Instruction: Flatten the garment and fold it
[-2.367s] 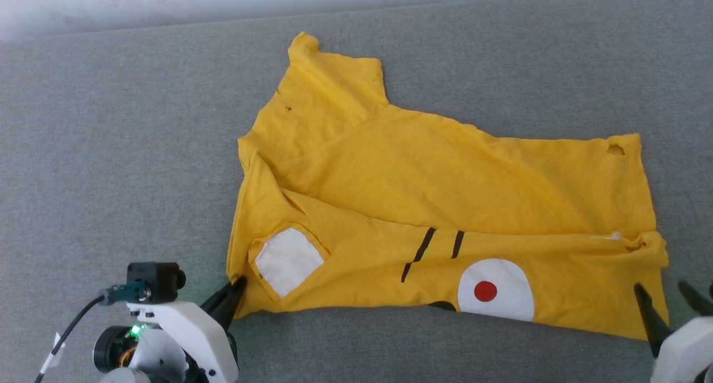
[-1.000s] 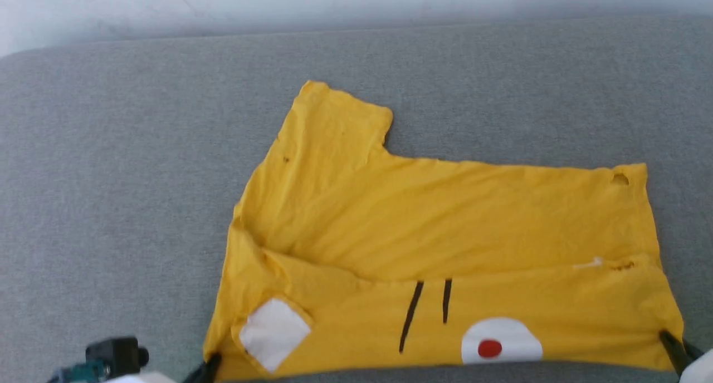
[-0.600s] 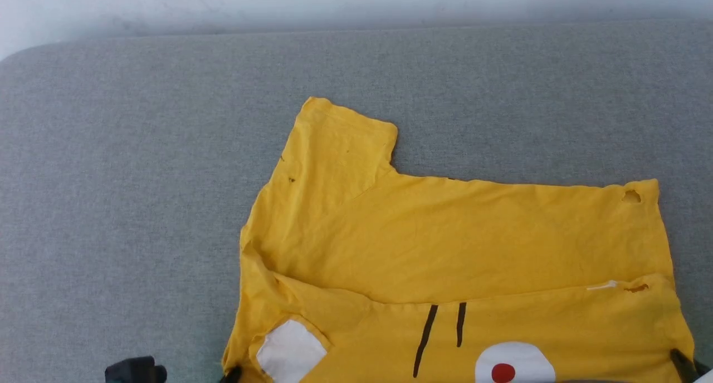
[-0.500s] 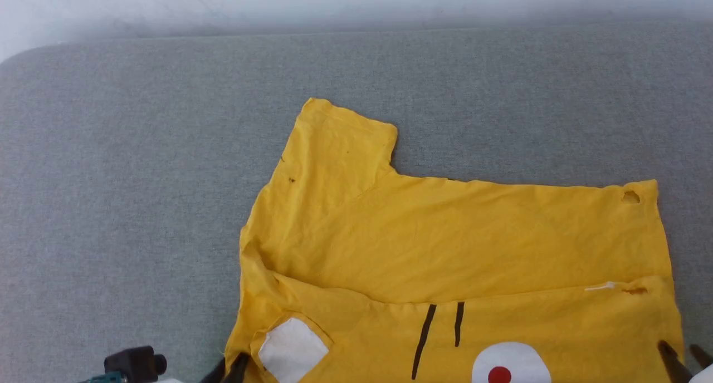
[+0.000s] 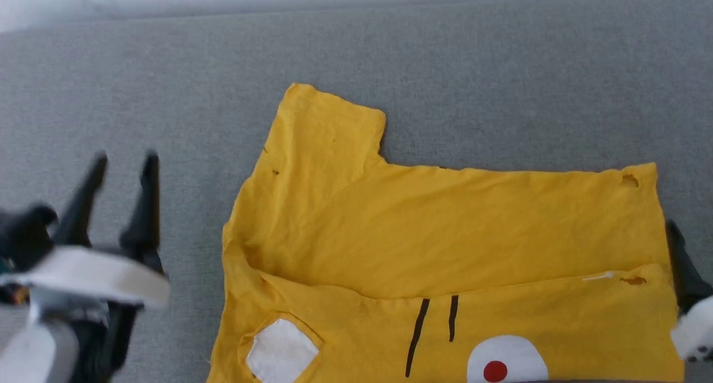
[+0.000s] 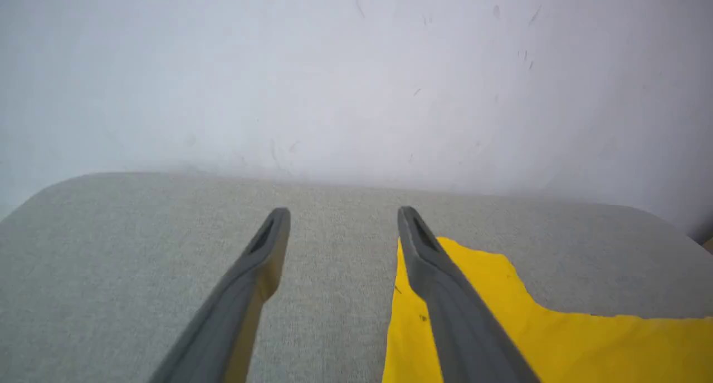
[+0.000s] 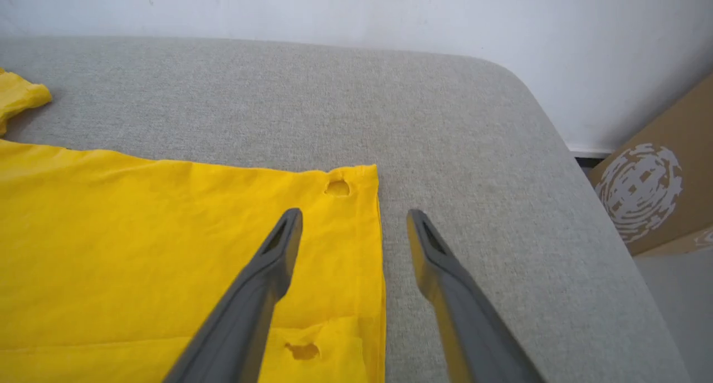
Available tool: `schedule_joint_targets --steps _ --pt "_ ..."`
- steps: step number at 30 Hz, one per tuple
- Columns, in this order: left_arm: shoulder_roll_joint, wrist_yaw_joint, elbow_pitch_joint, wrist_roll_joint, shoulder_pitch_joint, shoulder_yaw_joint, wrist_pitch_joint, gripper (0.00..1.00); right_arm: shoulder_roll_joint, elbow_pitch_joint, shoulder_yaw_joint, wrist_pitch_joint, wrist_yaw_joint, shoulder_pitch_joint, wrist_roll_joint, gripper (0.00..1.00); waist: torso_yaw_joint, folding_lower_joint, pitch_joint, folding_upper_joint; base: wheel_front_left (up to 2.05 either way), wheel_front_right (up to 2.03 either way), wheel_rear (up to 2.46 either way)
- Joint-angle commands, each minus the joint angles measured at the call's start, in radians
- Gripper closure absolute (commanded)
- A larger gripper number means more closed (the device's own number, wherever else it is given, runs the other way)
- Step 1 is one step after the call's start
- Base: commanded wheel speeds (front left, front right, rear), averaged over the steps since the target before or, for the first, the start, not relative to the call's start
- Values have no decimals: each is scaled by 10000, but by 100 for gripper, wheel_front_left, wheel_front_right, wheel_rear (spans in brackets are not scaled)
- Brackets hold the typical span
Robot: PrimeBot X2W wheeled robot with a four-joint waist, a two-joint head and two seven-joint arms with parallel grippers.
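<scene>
Lying flat on the grey fabric-topped desk [image 5: 111,93], the garment [image 5: 445,227] spreads from the centre of the head view toward 5 o'clock, and its near edge runs off the bottom of that view. One short sleeve [image 5: 328,127] points to 12 o'clock. A near band is folded over the rest. It shows a white patch [image 5: 281,352] at 7 o'clock, two thin black lines [image 5: 415,335] at 6 o'clock and a white oval [image 5: 518,355] with a red dot at 5 o'clock. A small hole [image 5: 629,181] sits at the shirt's 2 o'clock corner, with a second tear [image 5: 634,281] near it at 4 o'clock.

The left end effector [image 5: 125,159] hangs at 9 o'clock with its fingers spread wide, holding nothing, apart from the shirt's left edge. The right end effector [image 7: 355,215] is likewise spread and empty. In its wrist view one finger lies over the cloth and the other over bare desk, either side of the shirt's edge near the hole. A cardboard box [image 7: 652,188] stands at 3 o'clock beyond the desk.
</scene>
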Motion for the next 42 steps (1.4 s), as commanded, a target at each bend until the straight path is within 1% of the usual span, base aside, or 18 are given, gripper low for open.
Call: schedule_joint_targets --steps 1,3,6,11,14,18,21,25,31,35,36,37,38,42 --pt "181 -38 154 426 -998 -105 -30 0 -82 -48 323 -282 -15 -467 -121 0 -229 0 598 0 0 0 0" --pt "436 -286 503 804 -2052 -473 303 0 -67 -55 663 -535 -15 -872 -212 0 -321 0 898 0 0 0 0" --pt "599 -792 1061 1073 -3745 -1103 1052 0 -133 23 1055 -711 -15 -1328 -203 0 -415 0 1280 0 0 0 0" --pt "564 -1740 2240 1028 -6208 -2039 2567 0 -252 124 1344 -889 -15 -1712 -95 0 -639 0 1867 0 0 0 0" --pt "499 -2179 2908 840 -7199 -2467 3542 0 -282 243 1463 -932 -15 -1806 -16 0 -832 0 2175 0 0 0 0" --pt "539 -2520 3685 668 -7952 -2902 4745 0 -276 433 1637 -982 -15 -1920 80 0 -1113 0 2519 0 0 0 0" --pt "569 -2668 4064 489 -8228 -3047 5331 0 -258 578 1729 -1030 -15 -1989 143 0 -1303 0 2681 0 0 0 0" --pt "587 -2704 4315 293 -8390 -3038 5636 0 -235 737 1781 -1164 -15 -2086 204 0 -1501 0 2866 0 0 0 0" --pt "838 -2459 4700 473 -8412 -2972 5721 0 -219 849 1769 -1299 -15 -2209 261 0 -1674 0 3148 0 0 0 0" --pt "862 -2392 4955 349 -8256 -3034 6018 0 -231 881 1747 -1332 -15 -2283 273 0 -1703 0 3250 0 0 0 0" --pt "860 -2405 5012 245 -8186 -3079 6216 8 -234 891 1737 -1331 -15 -2303 274 0 -1698 0 3267 0 0 0 0" --pt "850 -2423 5026 134 -8136 -3100 6365 66 -245 897 1729 -1317 -15 -2321 272 0 -1685 0 3287 0 0 0 0" --pt "822 -2423 5003 35 -8109 -3082 6418 100 -278 898 1730 -1295 -15 -2347 257 0 -1668 0 3303 0 0 0 0" --pt "768 -2425 4899 -40 -8048 -3025 6209 100 -500 825 1758 -1238 -15 -2557 212 0 -1568 0 3271 0 0 0 0"
